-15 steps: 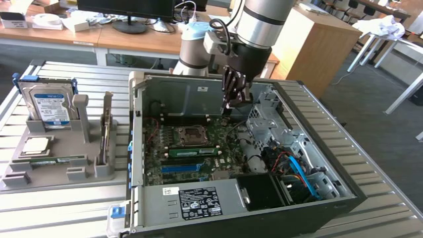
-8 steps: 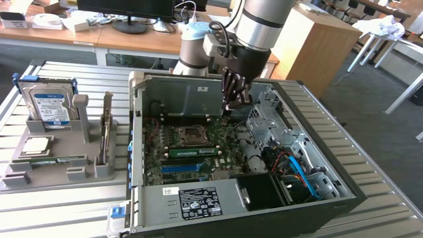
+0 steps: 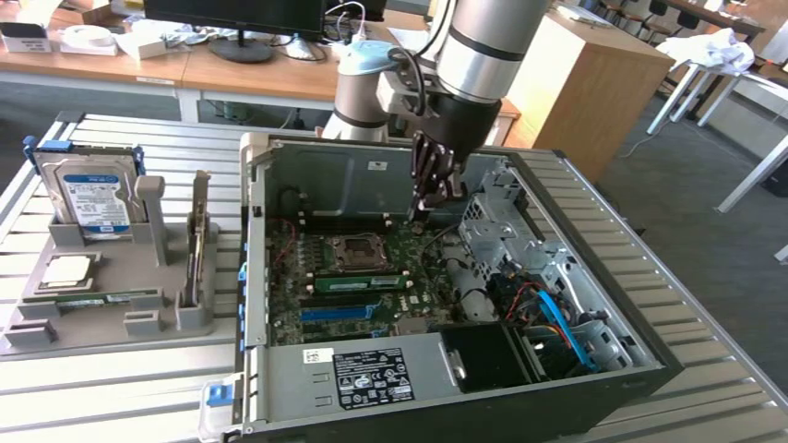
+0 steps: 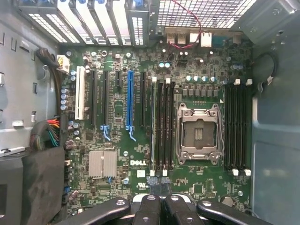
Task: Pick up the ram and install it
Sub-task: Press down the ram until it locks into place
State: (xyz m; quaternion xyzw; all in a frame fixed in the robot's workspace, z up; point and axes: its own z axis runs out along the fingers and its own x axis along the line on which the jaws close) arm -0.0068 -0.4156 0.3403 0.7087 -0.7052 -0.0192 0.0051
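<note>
The gripper [image 3: 429, 205] [image 4: 158, 183] hangs over the middle of the open computer case [image 3: 591, 242], its fingers pressed together on nothing, with the case walls standing well off on all sides. The ram [image 3: 357, 281] [image 4: 153, 122] sits on edge in a slot just beside the processor socket [image 3: 354, 249] [image 4: 198, 133], below the fingertips and apart from them. The case lies on a slatted metal table [image 3: 111, 392] beside a grey tray [image 3: 87, 325] holding a hard drive [image 3: 92, 198]; wooden desks [image 3: 246, 74] stand behind
</note>
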